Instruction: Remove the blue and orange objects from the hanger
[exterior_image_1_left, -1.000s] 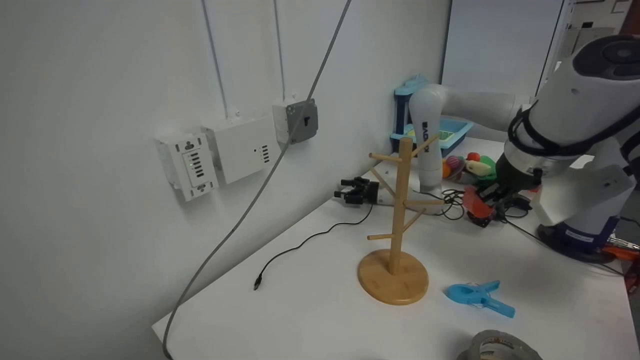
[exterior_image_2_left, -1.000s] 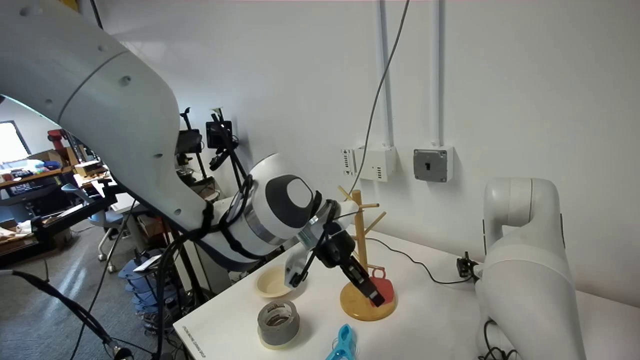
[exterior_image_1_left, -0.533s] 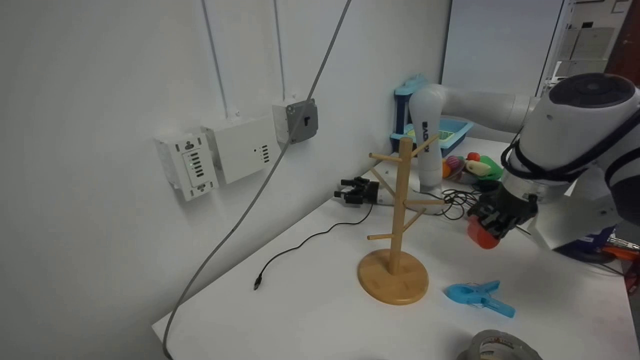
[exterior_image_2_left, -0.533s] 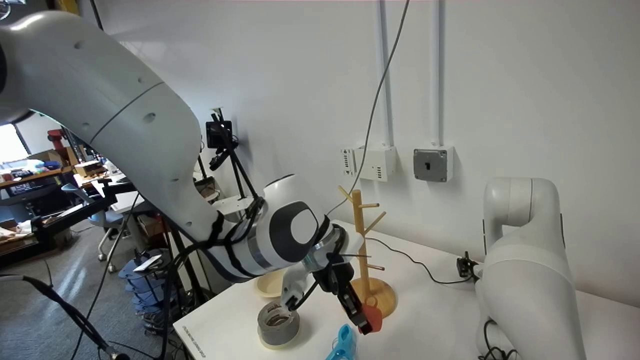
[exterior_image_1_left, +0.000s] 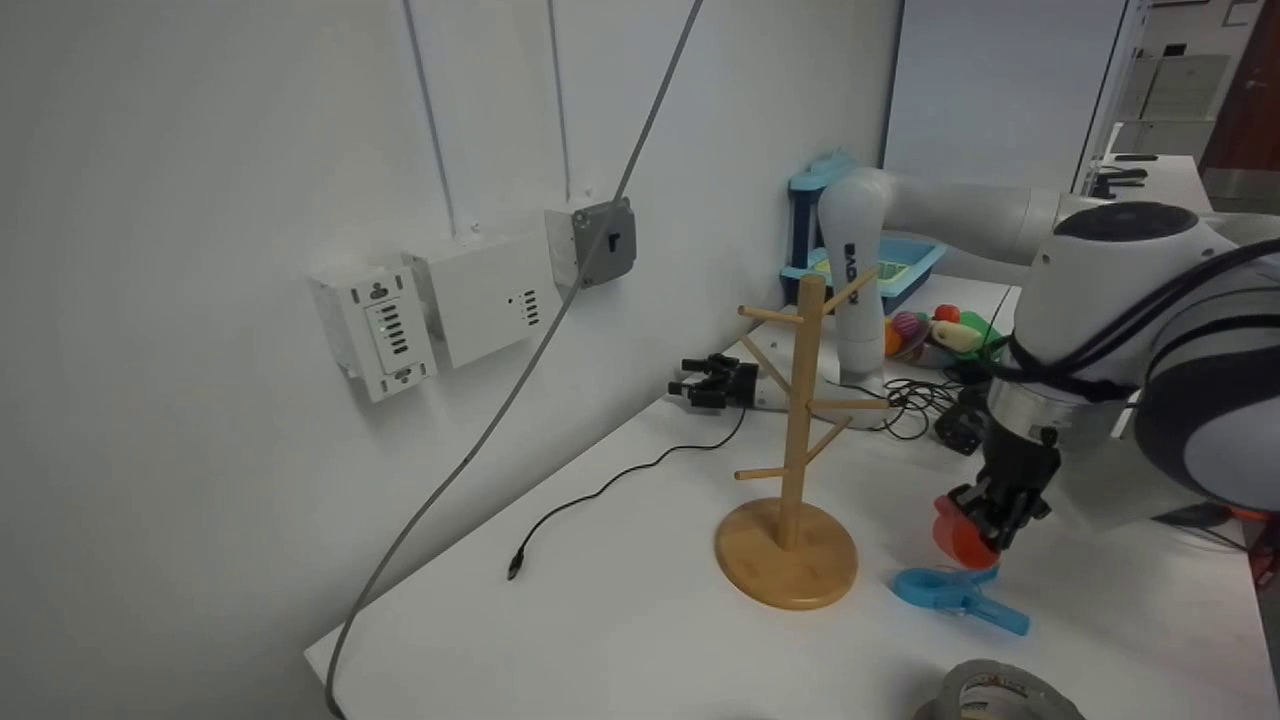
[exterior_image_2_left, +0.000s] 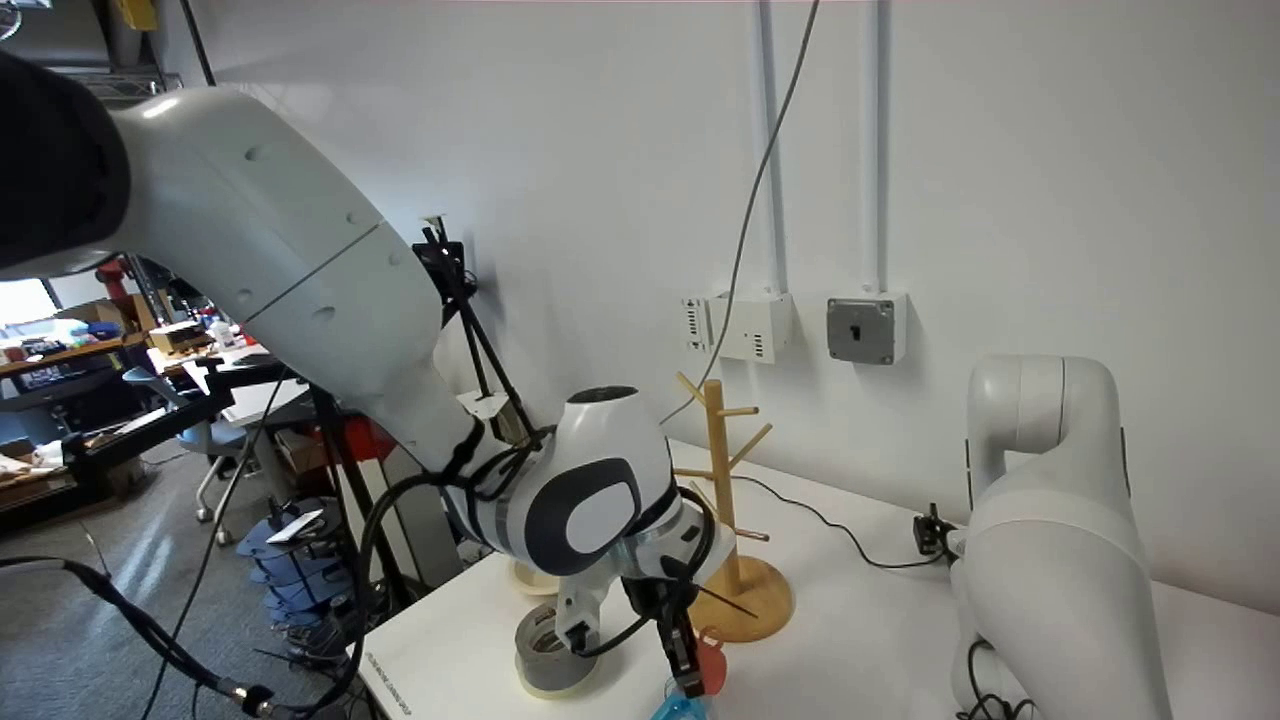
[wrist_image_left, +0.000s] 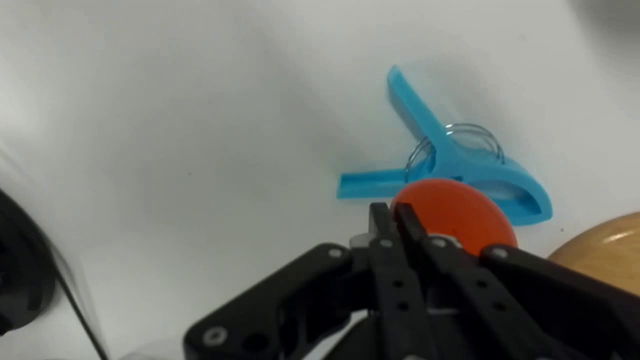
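Note:
My gripper (wrist_image_left: 393, 212) is shut on the orange cup-like object (wrist_image_left: 460, 215) and holds it over the table beside the blue clamp. The orange object also shows in both exterior views (exterior_image_1_left: 962, 535) (exterior_image_2_left: 712, 665), partly hidden by the fingers. The blue clamp (wrist_image_left: 465, 162) lies on the table, just below the orange object and partly covered by it in the wrist view. It also shows in both exterior views (exterior_image_1_left: 940, 588) (exterior_image_2_left: 680, 708). The wooden hanger (exterior_image_1_left: 797, 440) stands upright next to them, with nothing on its pegs. Its round base (wrist_image_left: 605, 250) shows at the wrist view's right edge.
A roll of grey tape (exterior_image_2_left: 550, 648) and a cream bowl (exterior_image_2_left: 535, 580) stand near the hanger. A second white arm (exterior_image_2_left: 1050, 540) lies by the wall with a black cable (exterior_image_1_left: 630, 470). Toy food (exterior_image_1_left: 955, 335) and a blue bin (exterior_image_1_left: 910, 265) are farther back.
My gripper has carried the orange object down and away from the hanger, to above the blue clamp. The fingers now point more steeply downward. The clamp and hanger have not moved.

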